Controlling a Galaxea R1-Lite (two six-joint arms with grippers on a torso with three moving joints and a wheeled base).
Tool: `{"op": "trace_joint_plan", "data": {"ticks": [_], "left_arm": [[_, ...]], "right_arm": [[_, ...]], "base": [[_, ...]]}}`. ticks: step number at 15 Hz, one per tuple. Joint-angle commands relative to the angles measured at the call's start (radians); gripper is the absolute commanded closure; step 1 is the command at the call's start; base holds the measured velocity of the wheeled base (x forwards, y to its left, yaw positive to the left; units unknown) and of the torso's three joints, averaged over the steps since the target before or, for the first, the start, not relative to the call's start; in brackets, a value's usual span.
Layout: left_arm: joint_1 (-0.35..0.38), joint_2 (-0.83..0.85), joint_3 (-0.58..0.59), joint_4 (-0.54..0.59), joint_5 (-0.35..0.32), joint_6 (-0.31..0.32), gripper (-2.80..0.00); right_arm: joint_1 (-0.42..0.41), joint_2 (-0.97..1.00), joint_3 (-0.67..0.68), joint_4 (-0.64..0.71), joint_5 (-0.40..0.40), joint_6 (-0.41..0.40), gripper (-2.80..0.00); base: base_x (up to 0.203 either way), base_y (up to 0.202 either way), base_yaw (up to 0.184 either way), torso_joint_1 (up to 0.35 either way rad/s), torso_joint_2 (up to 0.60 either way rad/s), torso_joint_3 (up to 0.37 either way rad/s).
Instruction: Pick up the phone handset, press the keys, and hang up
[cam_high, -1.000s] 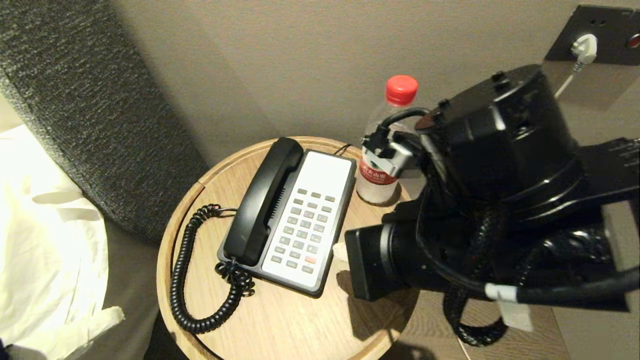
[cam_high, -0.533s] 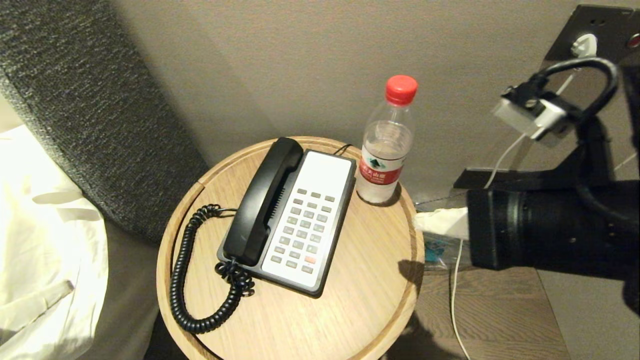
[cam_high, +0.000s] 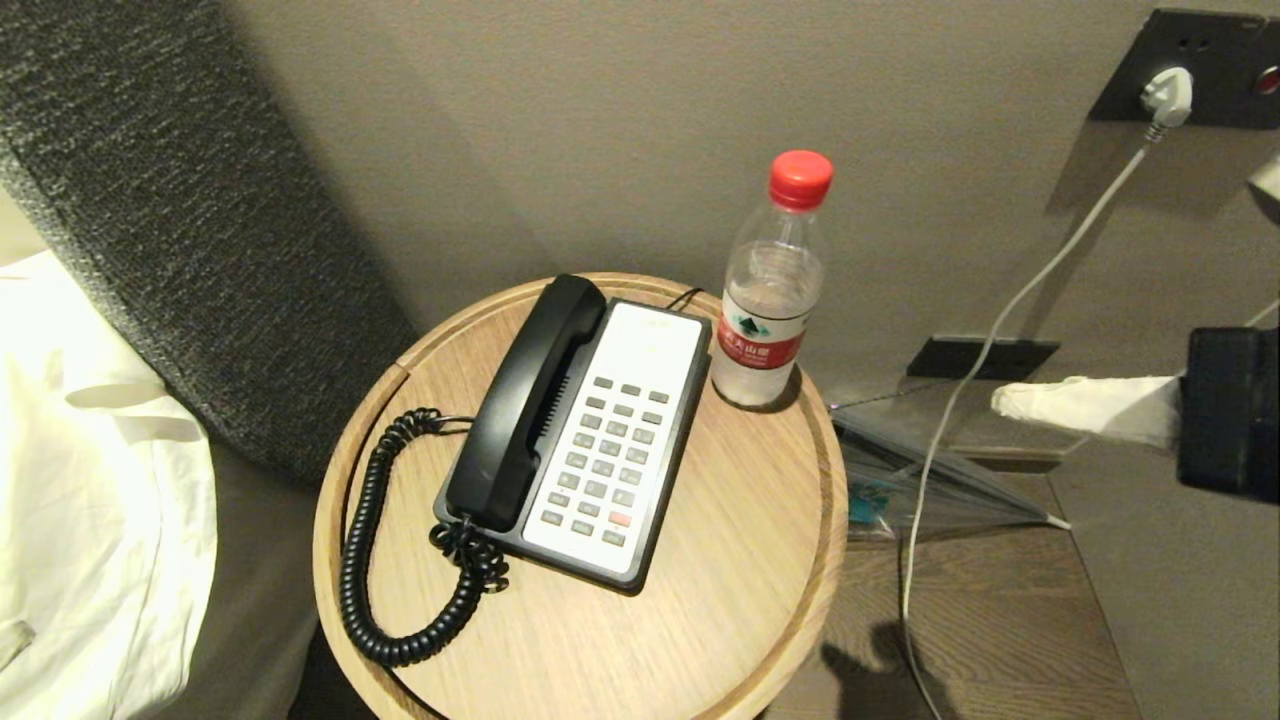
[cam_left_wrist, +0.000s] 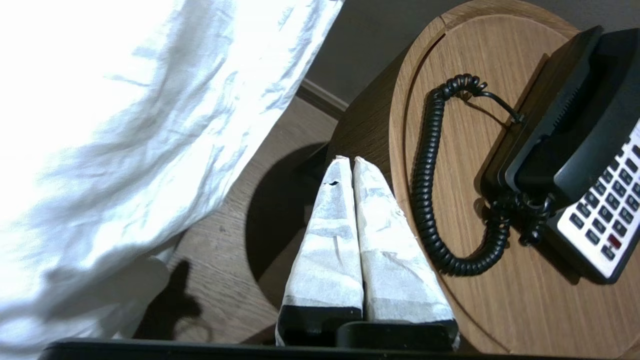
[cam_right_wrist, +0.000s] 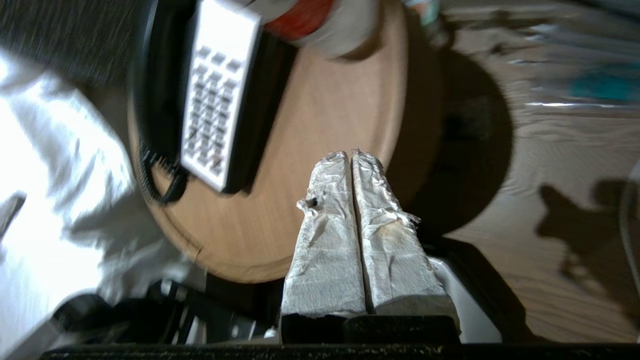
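The black phone handset (cam_high: 525, 400) lies in its cradle on the left side of the phone base, and its coiled cord (cam_high: 365, 540) loops over the round wooden table (cam_high: 720, 600). The grey keys (cam_high: 605, 460) with one red button sit in the white faceplate. My right gripper (cam_high: 1002, 400), its fingers wrapped in white, is shut and empty off the table's right side. It shows shut in the right wrist view (cam_right_wrist: 350, 155) too. My left gripper (cam_left_wrist: 348, 160) is shut and empty beside the table's left rim, short of the cord (cam_left_wrist: 430, 190) and handset (cam_left_wrist: 575, 145).
A water bottle with a red cap (cam_high: 772, 290) stands at the table's back right, close to the phone base. White bedding (cam_high: 90, 480) and a grey headboard (cam_high: 150, 200) lie to the left. A white cable (cam_high: 1000, 310) and a plastic bag (cam_high: 930, 480) are on the right.
My right arm has pulled back from over the table to the right edge of the head view. My left gripper has slid out past the bottom left. The phone has not moved.
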Motion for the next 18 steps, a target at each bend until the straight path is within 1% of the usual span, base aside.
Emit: {"op": "trace_joint_plan", "data": {"ticks": [1, 3, 4, 5, 6, 7, 8, 11, 13, 14, 15, 16, 17, 18], "left_arm": [[0.051, -0.100, 0.034, 0.030, 0.000, 0.013, 0.00], [0.064, -0.112, 0.042, 0.056, 0.005, 0.016, 0.00], [0.067, -0.136, 0.051, 0.085, 0.001, 0.030, 0.00], [0.068, -0.194, 0.078, 0.105, -0.005, 0.076, 0.00], [0.068, -0.264, 0.113, 0.117, -0.017, 0.146, 0.00], [0.068, -0.312, 0.159, 0.117, -0.039, 0.259, 0.00], [0.069, -0.341, 0.206, 0.104, -0.062, 0.340, 0.00], [0.070, -0.364, 0.341, -0.001, -0.081, 0.381, 0.00], [0.071, -0.399, 0.367, -0.036, -0.128, 0.420, 0.00], [0.071, -0.428, 0.365, -0.034, -0.148, 0.446, 0.00], [0.072, -0.471, 0.369, -0.036, -0.138, 0.476, 0.00], [0.072, -0.485, 0.387, -0.061, -0.119, 0.508, 0.00], [0.073, -0.482, 0.412, -0.127, -0.110, 0.537, 0.00], [0.073, -0.481, 0.419, -0.153, -0.118, 0.555, 0.00]], "right_arm": [[-0.056, -0.092, 0.025, 0.003, 0.001, 0.014, 0.00], [-0.071, -0.109, 0.036, 0.005, 0.003, 0.019, 0.00], [-0.081, -0.133, 0.060, 0.004, 0.004, 0.019, 0.00], [-0.100, -0.179, 0.087, 0.003, 0.005, 0.020, 0.00], [-0.117, -0.205, 0.102, 0.004, 0.006, 0.022, 0.00], [-0.124, -0.222, 0.105, 0.004, 0.006, 0.026, 0.00], [-0.126, -0.227, 0.105, 0.005, 0.005, 0.027, 0.00], [-0.153, -0.283, 0.101, 0.026, 0.004, 0.047, 0.00], [-0.163, -0.321, 0.114, 0.034, 0.004, 0.064, 0.00], [-0.171, -0.335, 0.112, 0.051, 0.004, 0.068, 0.00], [-0.174, -0.346, 0.103, 0.063, 0.004, 0.068, 0.00], [-0.175, -0.355, 0.099, 0.072, 0.004, 0.068, 0.00], [-0.178, -0.361, 0.100, 0.078, 0.005, 0.069, 0.00], [-0.184, -0.380, 0.109, 0.088, 0.007, 0.070, 0.00]], "base": [[0.000, 0.000, 0.000, 0.000, 0.00, 0.000], [0.000, 0.000, 0.000, 0.000, 0.00, 0.000], [0.000, 0.000, 0.000, 0.000, 0.00, 0.000], [0.000, 0.000, 0.000, 0.000, 0.00, 0.000], [0.000, 0.000, 0.000, 0.000, 0.00, 0.000], [0.000, 0.000, 0.000, 0.000, 0.00, 0.000], [0.000, 0.000, 0.000, 0.000, 0.00, 0.000], [0.000, 0.000, 0.000, 0.000, 0.00, 0.000], [0.000, 0.000, 0.000, 0.000, 0.00, 0.000], [0.000, 0.000, 0.000, 0.000, 0.00, 0.000], [0.000, 0.000, 0.000, 0.000, 0.00, 0.000], [0.000, 0.000, 0.000, 0.000, 0.00, 0.000], [0.000, 0.000, 0.000, 0.000, 0.00, 0.000], [0.000, 0.000, 0.000, 0.000, 0.00, 0.000]]}}
